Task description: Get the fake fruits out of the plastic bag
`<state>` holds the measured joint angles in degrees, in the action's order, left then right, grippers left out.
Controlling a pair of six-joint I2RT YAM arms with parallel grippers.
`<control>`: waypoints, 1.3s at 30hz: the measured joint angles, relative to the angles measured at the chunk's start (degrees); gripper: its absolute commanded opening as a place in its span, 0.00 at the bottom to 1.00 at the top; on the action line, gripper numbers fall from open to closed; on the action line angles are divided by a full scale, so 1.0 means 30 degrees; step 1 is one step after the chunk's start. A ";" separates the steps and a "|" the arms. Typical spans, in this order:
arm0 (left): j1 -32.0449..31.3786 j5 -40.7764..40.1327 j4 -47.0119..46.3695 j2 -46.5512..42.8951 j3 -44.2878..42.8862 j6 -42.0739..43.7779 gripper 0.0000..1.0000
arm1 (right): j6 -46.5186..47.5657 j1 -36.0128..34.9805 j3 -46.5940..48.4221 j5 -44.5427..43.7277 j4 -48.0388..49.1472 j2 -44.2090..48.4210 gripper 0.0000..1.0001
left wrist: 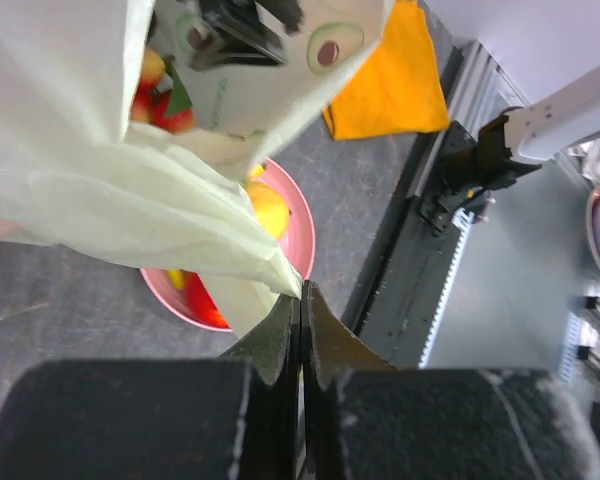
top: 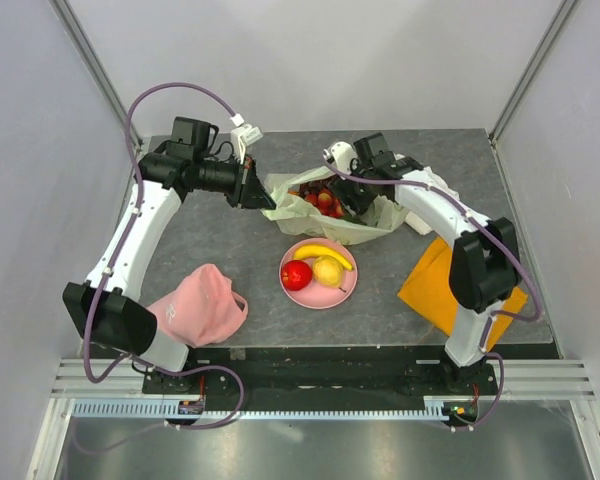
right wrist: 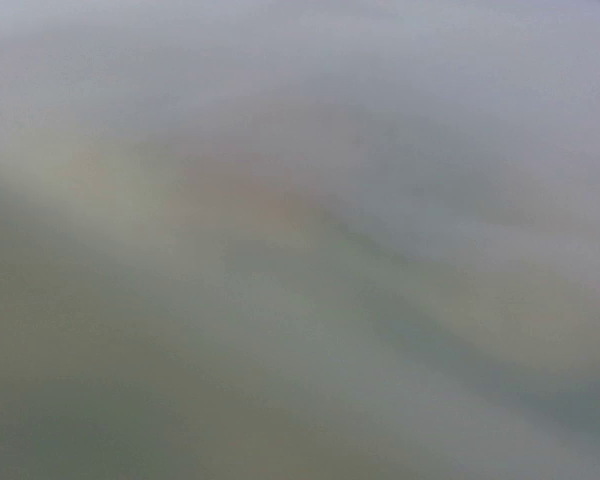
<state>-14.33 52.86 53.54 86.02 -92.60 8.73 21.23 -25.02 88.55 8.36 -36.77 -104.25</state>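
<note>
in the top view the thin, crinkly, pale yellow-green plastic bag point(top: 310, 215) lies at the centre of the dark grey table point(top: 230, 250), its mouth spread open toward the upper right. the left gripper point(top: 252, 188) reaches it from the left of the frame. in the left wrist view its fingers point(left wrist: 280, 335) are pressed together on a pinched corner of the bag's film, low in the frame. the right gripper point(top: 352, 203) is sunk into the bag's mouth from the right, and i cannot tell how wide its fingers stand. the right wrist view is only a pale blur. small glossy red fake fruits point(top: 323, 200) show inside the bag, just left of the right gripper. below the bag a round pink plate point(top: 348, 288) holds a red apple point(top: 296, 274), a yellow banana point(top: 323, 254) and a rounded yellow fruit point(top: 327, 270). a pink fabric cap point(top: 202, 305) lies at lower left, an orange cloth point(top: 430, 285) at lower right.
</note>
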 measured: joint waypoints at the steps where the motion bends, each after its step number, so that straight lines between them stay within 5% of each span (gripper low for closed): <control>1: 0.0000 0.0087 0.0131 0.0168 0.0029 -0.0051 0.02 | -0.0211 -0.0029 0.0386 0.0168 0.0197 -0.0474 0.68; 11: 0.0000 -0.0306 0.0277 0.0022 0.1698 -0.0109 0.02 | -0.2841 -0.0124 0.2958 0.1166 0.2135 -0.4357 0.78; 13: 0.0000 -0.0583 0.0313 0.0022 0.1858 -0.0102 0.02 | -0.3031 -0.0058 0.3140 0.1282 0.2186 -0.4772 0.98; 20: 0.0000 -0.0852 0.0444 0.0022 0.2244 -0.0036 0.02 | -0.3672 -0.0015 0.3410 0.2484 0.2535 -0.5588 0.98; 23: 0.0000 -0.1107 0.0488 0.0022 0.2244 -0.0029 0.01 | -0.3832 -0.0299 0.3577 0.2361 0.3060 -0.6273 0.80; 24: 0.0000 -0.1151 0.0525 0.0022 0.2244 -0.0029 0.02 | -0.3840 -0.0364 0.3614 0.2361 0.3169 -0.6426 0.59; 27: 0.0000 -0.1326 0.0554 0.0022 0.2244 -0.0029 0.02 | -0.3803 -0.0503 0.3803 0.2521 0.3585 -0.6688 0.18; 29: 0.0000 -0.1552 0.0546 0.0022 0.2244 -0.0036 0.02 | -0.3847 -0.0539 0.3963 0.2710 0.3643 -0.6696 0.05; 39: 0.0000 -0.2718 0.0248 0.1282 0.0663 -0.0204 0.02 | -0.2973 -0.0459 0.3249 0.4080 0.2514 -0.3155 0.03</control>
<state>-14.33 44.71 54.28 89.86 -90.61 8.12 12.32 -26.39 98.30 20.60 -29.23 -113.71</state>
